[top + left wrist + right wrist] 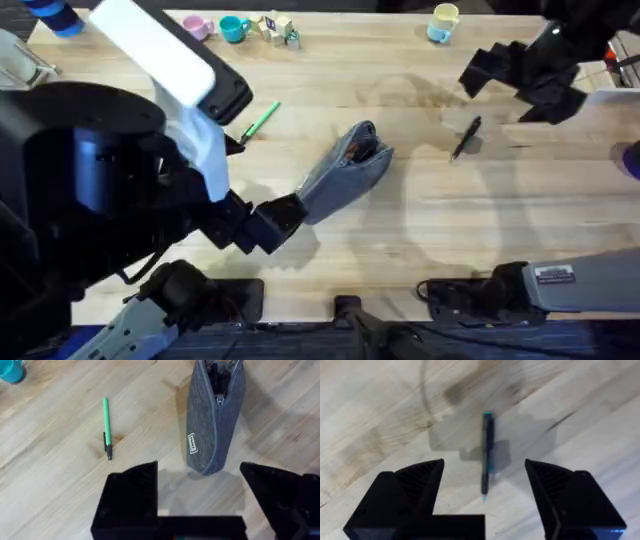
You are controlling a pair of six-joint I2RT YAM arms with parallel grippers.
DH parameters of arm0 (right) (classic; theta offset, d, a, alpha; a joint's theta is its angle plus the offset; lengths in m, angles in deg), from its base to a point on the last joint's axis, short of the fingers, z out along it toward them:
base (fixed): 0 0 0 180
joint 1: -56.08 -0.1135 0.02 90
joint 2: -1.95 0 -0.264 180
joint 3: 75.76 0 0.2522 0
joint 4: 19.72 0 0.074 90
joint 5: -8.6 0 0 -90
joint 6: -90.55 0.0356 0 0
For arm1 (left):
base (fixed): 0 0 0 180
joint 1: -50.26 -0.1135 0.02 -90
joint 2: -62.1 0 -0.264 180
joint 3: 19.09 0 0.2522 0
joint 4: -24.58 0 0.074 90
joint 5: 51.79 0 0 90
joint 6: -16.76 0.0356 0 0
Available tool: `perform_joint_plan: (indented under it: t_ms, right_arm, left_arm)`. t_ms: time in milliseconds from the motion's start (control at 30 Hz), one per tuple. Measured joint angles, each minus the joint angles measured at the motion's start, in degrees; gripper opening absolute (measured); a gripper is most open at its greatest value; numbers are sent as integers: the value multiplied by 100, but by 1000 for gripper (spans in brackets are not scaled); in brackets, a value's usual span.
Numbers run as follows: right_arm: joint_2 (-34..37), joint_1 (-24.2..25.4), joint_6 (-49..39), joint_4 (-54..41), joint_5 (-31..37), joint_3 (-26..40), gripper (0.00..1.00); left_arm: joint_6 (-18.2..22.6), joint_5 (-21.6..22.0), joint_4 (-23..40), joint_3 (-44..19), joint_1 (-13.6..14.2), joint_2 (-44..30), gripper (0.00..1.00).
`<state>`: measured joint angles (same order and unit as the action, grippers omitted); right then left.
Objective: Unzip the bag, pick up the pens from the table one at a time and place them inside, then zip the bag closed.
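Note:
The grey bag [345, 175] lies slanted mid-table, its zipper open at the far end. In the left wrist view the bag [215, 425] shows the pull partway along and a dark open mouth. My left gripper [270, 225] stands open at the bag's near end, its fingers [132, 495] spread wider than the pouch and apart from it. The green pen [260, 120] lies left of the bag, also seen as the green pen [106, 425]. The dark pen [465, 137] lies to the right. My right gripper [520, 85] hovers open above the dark pen [486, 455], which sits centred between its fingers [415, 490].
Along the table's [420, 250] far edge stand a pink cup [197, 27], a teal cup [234, 28], small blocks [278, 28] and a yellow-and-blue cup [443, 22]. A purple object [632, 160] sits at the right edge. The left arm looms large over the left side.

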<state>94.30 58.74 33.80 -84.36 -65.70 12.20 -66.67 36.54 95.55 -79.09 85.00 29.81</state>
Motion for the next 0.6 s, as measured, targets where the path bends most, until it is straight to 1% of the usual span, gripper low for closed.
perform_joint_plan:
  t_ms: [267,500,600]
  right_arm:
    - [769,0,-100,348,-654,0,996]
    - [1015,0,-156,480,-826,-21,995]
    - [1061,4,-157,544,-846,-185,995]
  left_arm:
    - [0,0,41,0,0,0,994]
    - [0,0,66,0,0,0,993]
    - [0,0,66,0,0,0,993]
